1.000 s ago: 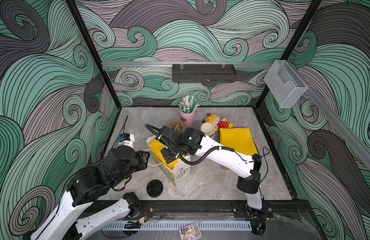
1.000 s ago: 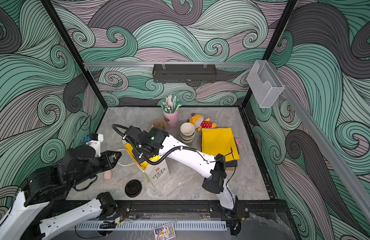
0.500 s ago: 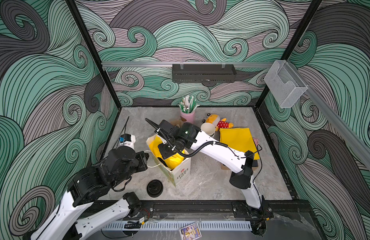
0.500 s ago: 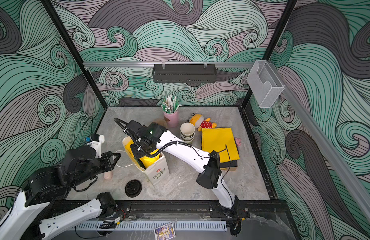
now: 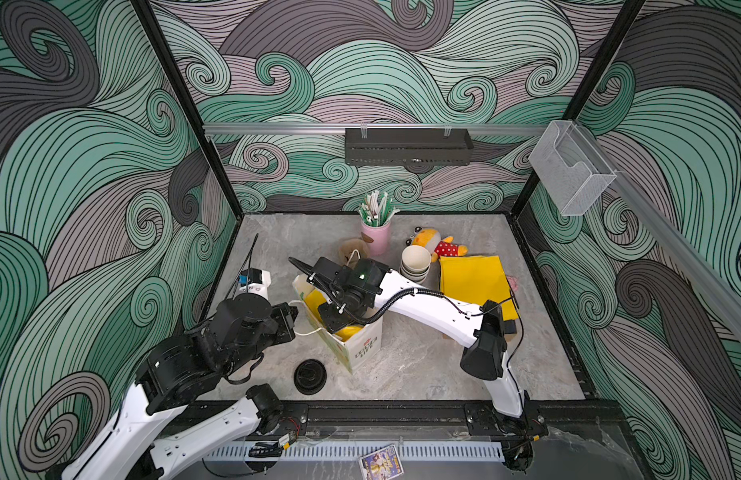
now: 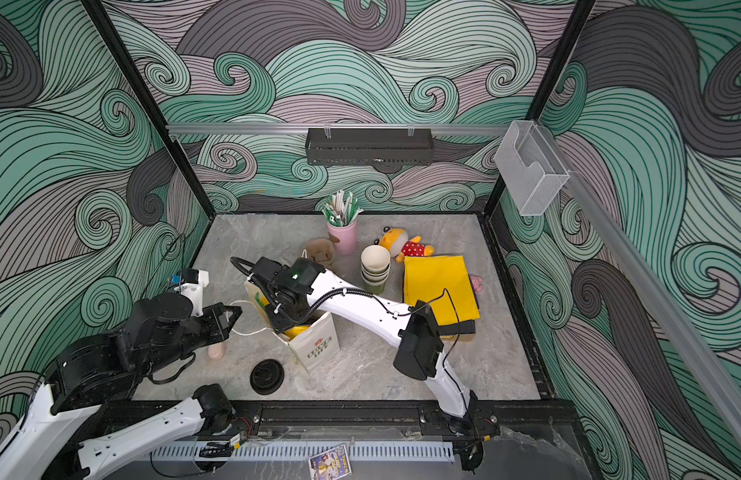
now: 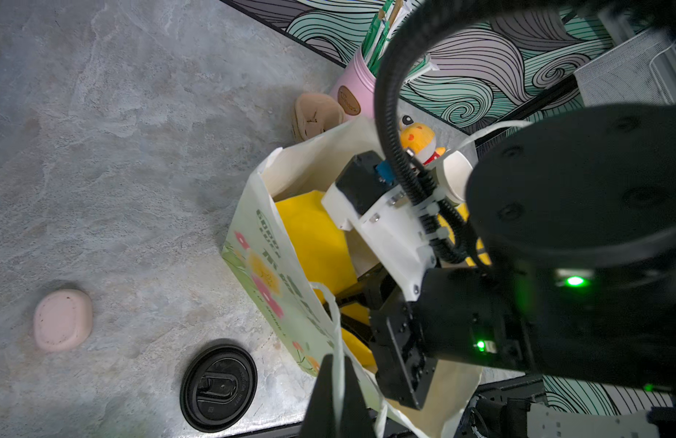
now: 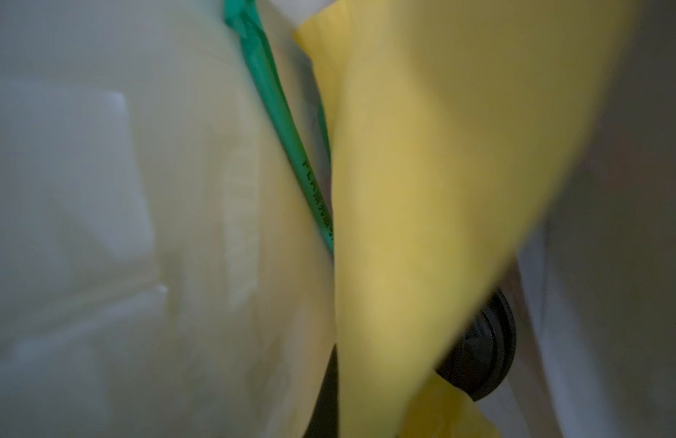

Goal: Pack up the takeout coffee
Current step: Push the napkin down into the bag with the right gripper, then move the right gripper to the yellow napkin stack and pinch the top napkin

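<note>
— Where is the coffee?
— All I can see is a round black cup lid (image 8: 480, 349) deep in the paper bag (image 5: 360, 349), in my right wrist view. A yellow sheet (image 8: 442, 189) hangs across most of that view and covers half the lid, so I cannot make out the cup under it. A green wrapped straw (image 8: 275, 113) lies along the bag wall beside the sheet.
— And from above?
— In both top views my right arm (image 5: 427, 303) fills the bag's mouth; only bits of yellow show around it.
— Grippers?
— My left gripper (image 7: 334, 375) is pinching the bag's white handle cord (image 7: 330, 314), just left of the bag. My right gripper (image 7: 353, 303) is down inside the bag, jaws pressed together; whether anything sits between them I cannot tell.
— What else is close?
— A loose lid (image 5: 310, 376) lies flat on the table (image 5: 423, 365) just in front of the bag, and a small pink block (image 6: 216, 352) sits near my left gripper. Behind the bag are a stack of lidless cups (image 5: 415, 262), a pink straw holder (image 5: 376, 237), a brown toy (image 6: 321, 249) and a yellow toy (image 5: 437, 245). A folded yellow cloth (image 5: 472, 278) lies to the right, partly hidden by my right arm.
</note>
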Robot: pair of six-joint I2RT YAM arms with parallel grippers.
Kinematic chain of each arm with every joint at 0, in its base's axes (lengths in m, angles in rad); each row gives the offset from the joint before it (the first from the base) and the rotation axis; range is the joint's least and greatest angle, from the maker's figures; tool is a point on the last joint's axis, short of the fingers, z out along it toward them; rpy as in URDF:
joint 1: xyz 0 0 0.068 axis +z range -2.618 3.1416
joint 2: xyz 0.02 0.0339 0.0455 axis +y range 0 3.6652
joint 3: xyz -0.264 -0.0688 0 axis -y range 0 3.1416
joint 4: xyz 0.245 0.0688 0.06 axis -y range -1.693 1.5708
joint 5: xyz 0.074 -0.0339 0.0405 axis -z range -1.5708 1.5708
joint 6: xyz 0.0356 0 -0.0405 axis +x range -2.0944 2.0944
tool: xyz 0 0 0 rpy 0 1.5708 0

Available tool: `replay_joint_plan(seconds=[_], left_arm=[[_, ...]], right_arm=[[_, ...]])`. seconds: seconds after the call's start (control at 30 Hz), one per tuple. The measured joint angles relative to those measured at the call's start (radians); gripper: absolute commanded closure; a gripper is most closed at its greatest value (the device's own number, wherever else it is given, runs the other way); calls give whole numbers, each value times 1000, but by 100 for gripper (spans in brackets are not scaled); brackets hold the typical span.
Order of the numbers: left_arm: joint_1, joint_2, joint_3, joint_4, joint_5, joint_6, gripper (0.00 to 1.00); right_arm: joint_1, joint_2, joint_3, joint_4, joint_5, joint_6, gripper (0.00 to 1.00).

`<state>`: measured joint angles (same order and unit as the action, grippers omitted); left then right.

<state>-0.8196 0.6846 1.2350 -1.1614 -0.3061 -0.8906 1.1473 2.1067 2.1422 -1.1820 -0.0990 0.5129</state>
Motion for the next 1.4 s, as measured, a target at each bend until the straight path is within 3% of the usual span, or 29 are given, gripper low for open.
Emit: replay_joint_plan(seconds=[0.17,0.37,0.43,0.57,0.73,0.83,0.97,1.1,1.23,1.4], left_arm=[[0,-4,-14,20,-4,0,100],[0,-4,-15,33,-5,0,98],[0,-5,-16,33,-8,1,82],[0,-16,-16,33,-18,1,59],[0,-15,27,11,-63,16,43],[0,2,137,-14,-139,52,41],[0,21,268,9,-216,139,40],[0,72,319,102,-228,241,40],[0,173,318,241,-188,319,40],[0,309,305,422,-122,372,40]], right_arm=[[1,-4,2,23,12,6,58],[1,-67,43,37,51,-6,48],[1,-109,53,39,58,-9,47],[4,-203,58,41,68,-33,49],[5,-357,50,37,121,-84,50],[-17,-495,-2,18,187,-94,51],[-151,-723,-197,-4,259,-58,52],[-402,-894,-440,-19,294,-8,52],[-577,-927,-615,-1,278,1,51],[-718,-834,-782,121,212,-31,53]])
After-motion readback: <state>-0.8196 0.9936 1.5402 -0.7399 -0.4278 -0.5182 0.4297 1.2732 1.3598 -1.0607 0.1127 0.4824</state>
